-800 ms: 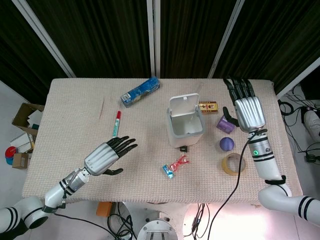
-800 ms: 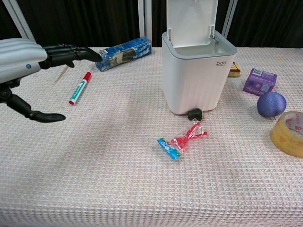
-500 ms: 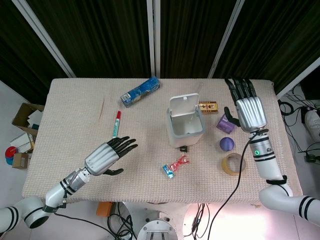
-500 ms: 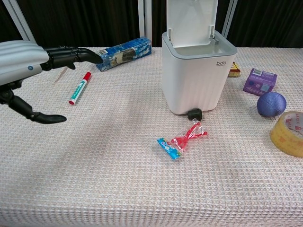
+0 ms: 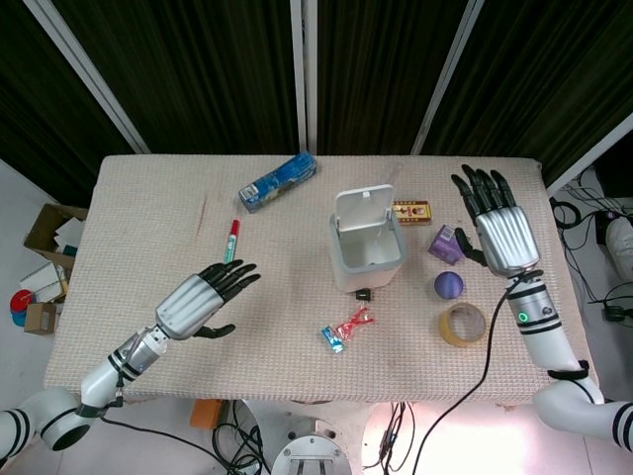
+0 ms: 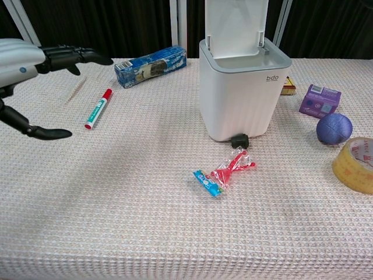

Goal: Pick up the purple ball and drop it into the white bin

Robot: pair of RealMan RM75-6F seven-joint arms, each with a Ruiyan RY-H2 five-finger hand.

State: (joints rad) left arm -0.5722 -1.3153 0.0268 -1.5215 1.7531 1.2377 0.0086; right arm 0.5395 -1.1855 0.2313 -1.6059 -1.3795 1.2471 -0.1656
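The purple ball (image 5: 448, 285) (image 6: 334, 128) lies on the cloth right of the white bin (image 5: 368, 244) (image 6: 245, 93), whose lid stands up open. My right hand (image 5: 499, 226) hovers open, fingers spread, just right of and behind the ball, holding nothing; the chest view does not show it. Over the table's left front my left hand (image 5: 203, 301) (image 6: 26, 64) is open and empty, far from the ball.
A purple box (image 5: 443, 241) (image 6: 319, 100) sits behind the ball and a tape roll (image 5: 461, 324) (image 6: 354, 164) in front of it. Candy wrappers (image 5: 346, 328) (image 6: 224, 172), a red marker (image 5: 230, 242) (image 6: 98, 108), a blue carton (image 5: 278, 181) and a yellow box (image 5: 411, 212) also lie on the table.
My right hand has shifted right and slightly toward the table's front, away from the purple box. My left hand has drawn back to the left.
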